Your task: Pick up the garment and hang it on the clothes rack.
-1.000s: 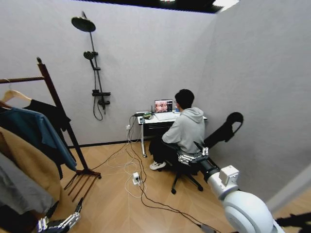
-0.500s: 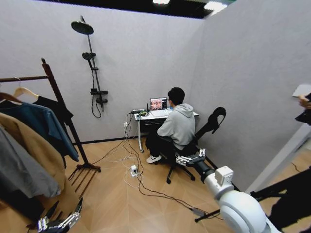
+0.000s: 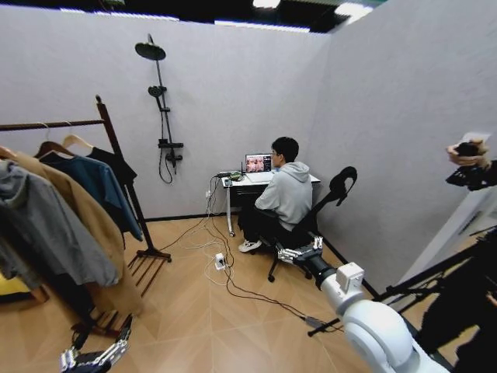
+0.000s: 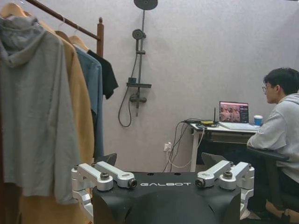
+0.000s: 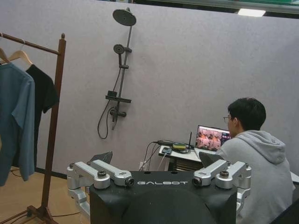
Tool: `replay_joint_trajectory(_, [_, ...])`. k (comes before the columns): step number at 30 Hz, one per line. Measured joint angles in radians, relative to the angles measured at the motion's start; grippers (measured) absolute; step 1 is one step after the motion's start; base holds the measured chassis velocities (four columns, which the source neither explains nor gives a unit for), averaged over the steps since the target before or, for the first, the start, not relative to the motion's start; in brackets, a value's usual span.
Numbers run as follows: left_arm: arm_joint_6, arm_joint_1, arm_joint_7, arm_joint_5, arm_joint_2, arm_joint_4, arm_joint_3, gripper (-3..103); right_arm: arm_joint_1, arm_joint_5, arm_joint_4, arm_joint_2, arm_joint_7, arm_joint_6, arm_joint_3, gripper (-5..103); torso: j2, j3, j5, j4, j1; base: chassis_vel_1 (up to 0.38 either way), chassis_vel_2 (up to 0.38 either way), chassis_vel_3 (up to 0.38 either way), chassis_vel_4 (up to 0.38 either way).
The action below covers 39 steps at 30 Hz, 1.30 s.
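Clothes rack — largest item, dark reddish-brown wood, stands on the floor toward the robot's left, one knobbed post at its near-wall end, the horizontal bar running out of frame. The bar is crowded: grey hooded top outermost, then tan coat, teal-blue shirt, each on its own hanger so the shoulders keep their shape.

The garment — black short-sleeved T-shirt on a light wooden hanger — already hangs on the bar, last in the row, just beside the post. That end spot is likely where free bar was left. Thin fabric droops straight; it looks light and apt to sway if nudged. The right wrist view shows it between the teal shirt and the post.

Judgement: with the shirt on the bar, the hanging step appears done.

Right gripper is held out forward on its extended arm, well apart from the rack, fingers spread wide with nothing between them. Left gripper sits low at the head view's bottom edge, near the rack's foot, likewise splayed and holding nothing — both arms look carried clear of the clothes rather than reaching.
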Motion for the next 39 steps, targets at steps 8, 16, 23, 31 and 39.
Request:
replay_joint_trajectory(8, [0.0,0.0,0.0,0.0,0.0,0.0,0.0,100,0.006,0.001,-0.009,0.0,-0.001,0.004,-0.004,100,0.0,0.0,0.0002,0.0,0.0,0.209,-0.156,-0.158,0.207])
replay_joint_trajectory(16, [0.0,0.0,0.0,0.0,0.0,0.0,0.0,100,0.01,0.0,-0.014,0.001,-0.002,0.008,-0.01,100,0.0,0.0,-0.0005,0.0,0.0,0.178,-0.181,-0.171,0.17])
replay_joint_trajectory(23, [0.0,0.0,0.0,0.0,0.0,0.0,0.0,100,0.024,-0.001,-0.023,0.001,-0.002,0.012,-0.027,100,0.0,0.0,-0.0002,0.0,0.0,0.178,-0.166,-0.166,0.165])
replay_joint_trajectory(31, [0.0,0.0,0.0,0.0,0.0,0.0,0.0,100,0.032,-0.002,-0.03,0.001,-0.002,0.026,-0.035,100,0.0,0.0,0.0,-0.0001,0.0,0.116,-0.131,-0.138,0.136])
replay_joint_trajectory(39, [0.0,0.0,0.0,0.0,0.0,0.0,0.0,100,0.031,-0.007,-0.037,0.002,-0.004,0.057,-0.051,100,0.0,0.0,0.0,0.0001,0.0,0.012,-0.02,-0.015,0.013])
